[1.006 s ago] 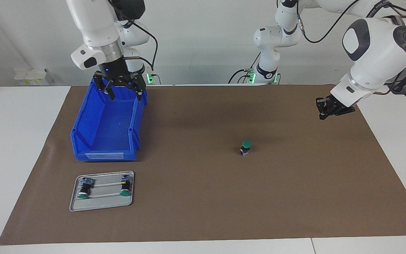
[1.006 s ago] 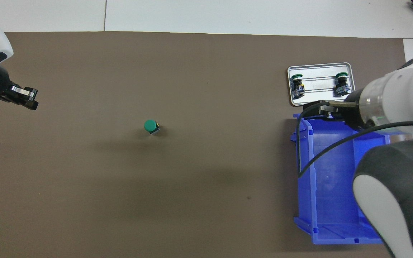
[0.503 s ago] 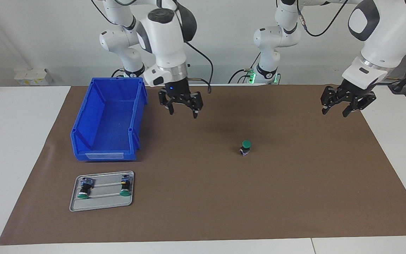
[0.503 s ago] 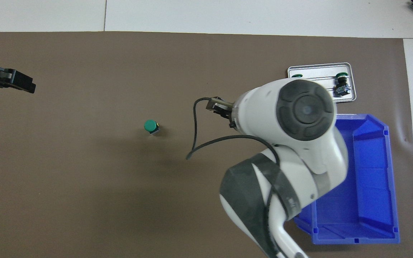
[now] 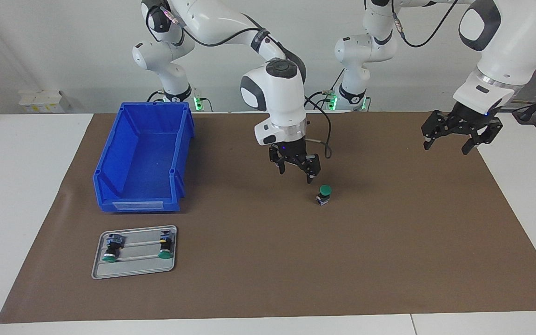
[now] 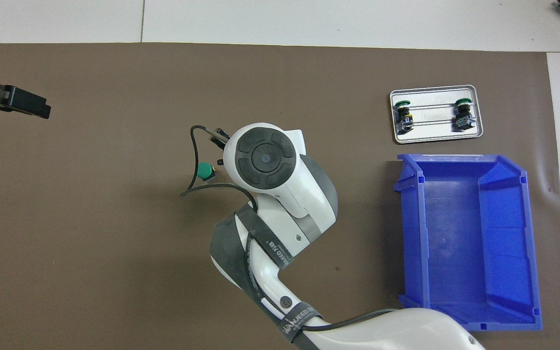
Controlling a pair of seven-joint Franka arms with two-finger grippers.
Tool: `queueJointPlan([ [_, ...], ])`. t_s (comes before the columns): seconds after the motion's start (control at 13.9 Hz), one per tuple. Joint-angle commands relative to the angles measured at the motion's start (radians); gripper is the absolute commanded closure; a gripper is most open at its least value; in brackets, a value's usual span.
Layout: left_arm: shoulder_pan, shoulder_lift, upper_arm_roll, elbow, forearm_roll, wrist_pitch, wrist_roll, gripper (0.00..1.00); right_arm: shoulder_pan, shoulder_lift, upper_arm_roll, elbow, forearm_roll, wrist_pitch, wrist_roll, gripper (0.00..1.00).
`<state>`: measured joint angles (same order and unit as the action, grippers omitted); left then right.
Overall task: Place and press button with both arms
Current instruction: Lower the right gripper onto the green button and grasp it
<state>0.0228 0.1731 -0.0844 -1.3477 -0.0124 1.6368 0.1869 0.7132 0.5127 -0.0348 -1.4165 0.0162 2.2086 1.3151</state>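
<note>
The button [image 5: 325,194] stands upright on the brown mat near the table's middle, green cap up; it also shows in the overhead view [image 6: 205,170]. My right gripper [image 5: 296,171] is open and empty, up in the air just beside the button, toward the right arm's end, not touching it. In the overhead view the right arm's wrist hides this gripper. My left gripper [image 5: 448,143] is open and empty, raised over the mat's edge at the left arm's end; its tip shows in the overhead view [image 6: 20,100].
A blue bin [image 5: 110,160] stands open at the right arm's end, also in the overhead view [image 6: 409,233]. Farther from the robots lies a grey tray [image 5: 133,269] holding two twin buttons [image 5: 111,249] [image 5: 165,246].
My right arm has swung from over the blue bin across the mat and come down beside the button. My left gripper has turned to point downward and stayed at its end.
</note>
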Motion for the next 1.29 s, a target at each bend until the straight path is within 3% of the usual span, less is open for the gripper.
queueJointPlan([
  [0.0, 0.002, -0.018, -0.005, -0.008, 0.012, 0.035, -0.014, 0.00, 0.048, 0.183, -0.007, 0.201, -0.028, 0.008, 0.075, 0.01],
  [0.29, 0.003, -0.017, -0.002, -0.008, 0.023, 0.028, -0.018, 0.00, 0.057, 0.228, 0.000, 0.200, -0.076, 0.074, 0.072, 0.01],
  [0.86, -0.001, -0.012, -0.003, -0.010, 0.077, 0.035, -0.046, 0.00, 0.092, 0.224, 0.000, 0.125, -0.071, 0.152, 0.062, 0.05],
  [1.22, -0.001, -0.032, -0.008, -0.054, 0.080, 0.087, -0.075, 0.00, 0.083, 0.222, 0.000, 0.099, -0.071, 0.192, 0.059, 0.36],
])
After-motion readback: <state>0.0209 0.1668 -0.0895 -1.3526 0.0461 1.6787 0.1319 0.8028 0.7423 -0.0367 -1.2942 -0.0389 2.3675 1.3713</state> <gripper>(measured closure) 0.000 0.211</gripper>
